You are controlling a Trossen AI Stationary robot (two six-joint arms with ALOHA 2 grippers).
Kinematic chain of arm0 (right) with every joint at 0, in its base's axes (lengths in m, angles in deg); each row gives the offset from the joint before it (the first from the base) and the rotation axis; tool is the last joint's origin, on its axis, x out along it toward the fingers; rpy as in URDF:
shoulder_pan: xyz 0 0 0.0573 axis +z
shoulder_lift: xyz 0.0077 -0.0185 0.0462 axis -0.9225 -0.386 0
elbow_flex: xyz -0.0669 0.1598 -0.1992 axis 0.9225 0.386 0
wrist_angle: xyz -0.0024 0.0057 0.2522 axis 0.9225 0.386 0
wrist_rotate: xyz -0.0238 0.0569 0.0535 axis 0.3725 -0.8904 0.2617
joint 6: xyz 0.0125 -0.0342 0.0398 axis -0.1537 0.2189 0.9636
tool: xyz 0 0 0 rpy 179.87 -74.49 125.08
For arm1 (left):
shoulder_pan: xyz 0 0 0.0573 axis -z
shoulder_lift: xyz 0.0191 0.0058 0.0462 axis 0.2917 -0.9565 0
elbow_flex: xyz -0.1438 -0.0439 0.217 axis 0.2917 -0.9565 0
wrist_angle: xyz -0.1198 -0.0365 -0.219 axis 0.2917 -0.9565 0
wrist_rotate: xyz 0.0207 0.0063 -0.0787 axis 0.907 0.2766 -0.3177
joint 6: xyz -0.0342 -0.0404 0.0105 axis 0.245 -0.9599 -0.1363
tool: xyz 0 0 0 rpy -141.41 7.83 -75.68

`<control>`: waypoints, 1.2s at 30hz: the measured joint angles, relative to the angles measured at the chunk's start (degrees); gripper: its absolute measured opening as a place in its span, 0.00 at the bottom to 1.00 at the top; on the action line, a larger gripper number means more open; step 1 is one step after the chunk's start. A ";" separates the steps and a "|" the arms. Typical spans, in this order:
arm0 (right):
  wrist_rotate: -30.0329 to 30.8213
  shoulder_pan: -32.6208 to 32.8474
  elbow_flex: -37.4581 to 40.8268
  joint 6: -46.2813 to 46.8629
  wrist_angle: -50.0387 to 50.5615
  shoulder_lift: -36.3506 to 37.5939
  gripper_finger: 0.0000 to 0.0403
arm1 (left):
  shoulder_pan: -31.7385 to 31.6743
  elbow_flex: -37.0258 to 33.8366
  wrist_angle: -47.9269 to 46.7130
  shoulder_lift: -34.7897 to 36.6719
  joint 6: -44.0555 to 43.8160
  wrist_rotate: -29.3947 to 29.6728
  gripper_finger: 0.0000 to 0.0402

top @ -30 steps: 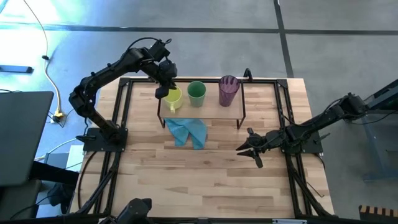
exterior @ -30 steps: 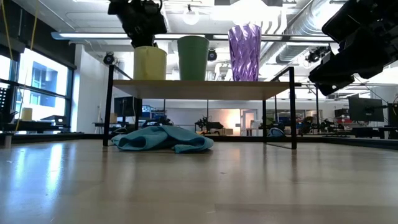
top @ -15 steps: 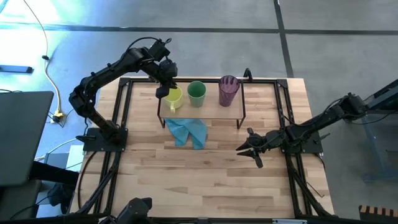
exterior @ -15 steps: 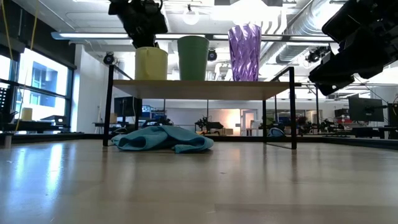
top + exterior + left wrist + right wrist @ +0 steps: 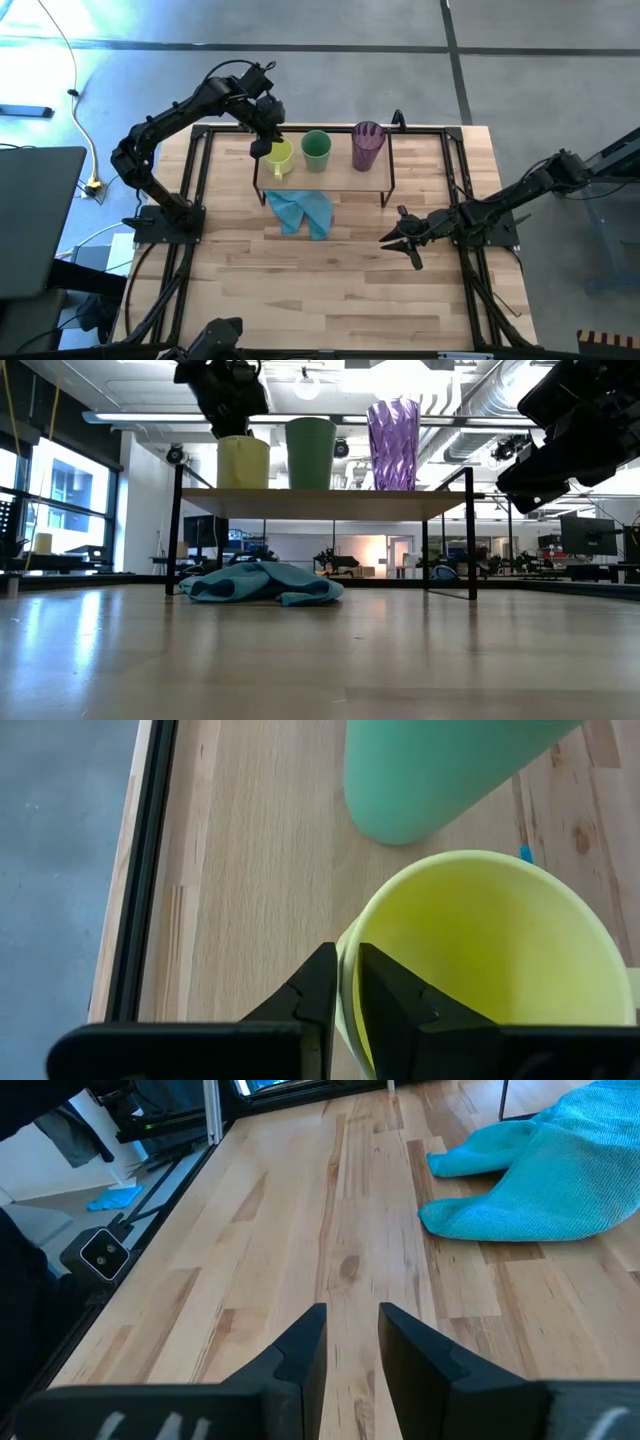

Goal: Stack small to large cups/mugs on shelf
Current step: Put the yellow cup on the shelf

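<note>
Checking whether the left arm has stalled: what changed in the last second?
Nothing visibly changed. The left gripper stays shut on the yellow mug rim on the shelf; green cup, purple tumbler, blue cloth and right gripper are unmoved.

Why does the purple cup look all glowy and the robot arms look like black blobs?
Low view: bright ceiling lights behind shine through the purple cup, while the left gripper on the yellow mug is a backlit silhouette. High view: daylight glares on the floor at upper left.
</note>
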 joint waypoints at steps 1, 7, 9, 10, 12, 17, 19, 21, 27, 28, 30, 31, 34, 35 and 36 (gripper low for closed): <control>0.00 0.00 0.00 0.00 0.00 -0.02 0.21 | 0.01 0.00 -0.04 0.00 0.00 0.00 0.09; 0.00 0.00 0.00 0.00 -0.02 0.00 0.21 | 0.00 0.00 -0.09 0.02 -0.01 0.00 0.09; 0.00 0.00 0.00 0.00 -0.01 0.00 0.21 | 0.01 0.00 -0.09 0.02 0.00 0.00 0.09; 0.00 0.00 0.00 0.00 -0.02 0.00 0.21 | 0.00 0.00 -0.08 0.02 0.01 0.00 0.09; 0.00 0.00 0.00 0.00 -0.02 0.00 0.21 | 0.00 0.00 -0.09 0.02 -0.01 0.00 0.09; 0.00 0.00 0.00 -0.02 0.00 0.00 0.21 | 0.00 0.02 -0.07 0.02 -0.14 -0.42 0.09; 0.00 0.00 0.00 0.00 -0.01 0.00 0.21 | 0.00 0.02 -0.07 0.02 -0.14 -0.46 0.09; 0.01 0.00 0.00 0.00 -0.01 0.00 0.21 | 0.00 0.02 -0.07 0.02 -0.17 -0.48 0.09; 0.02 0.00 0.00 -0.02 -0.02 0.00 0.21 | 0.00 0.02 -0.07 0.02 -1.06 -0.83 0.09; 0.00 0.00 0.00 -0.01 -0.01 0.00 0.21 | 0.00 0.02 -0.07 0.02 -1.06 -0.85 0.09; 0.00 0.01 0.00 -0.02 -0.01 0.00 0.21 | 0.00 0.02 -0.07 0.02 -1.06 -0.85 0.09; 0.00 0.02 0.00 0.00 0.00 0.00 0.21 | 0.00 0.02 -0.09 0.02 -1.06 -0.85 0.09; 0.00 0.01 0.00 0.00 -0.01 0.00 0.21 | 0.00 0.02 -0.18 0.02 -1.08 -0.85 0.09; 0.00 0.00 0.00 0.00 0.00 0.00 0.21 | 0.00 0.02 -0.38 0.02 -1.08 -0.85 0.09; 0.00 0.00 0.00 0.00 0.00 0.00 0.21 | 0.00 0.02 -0.63 0.04 -1.08 -0.85 0.09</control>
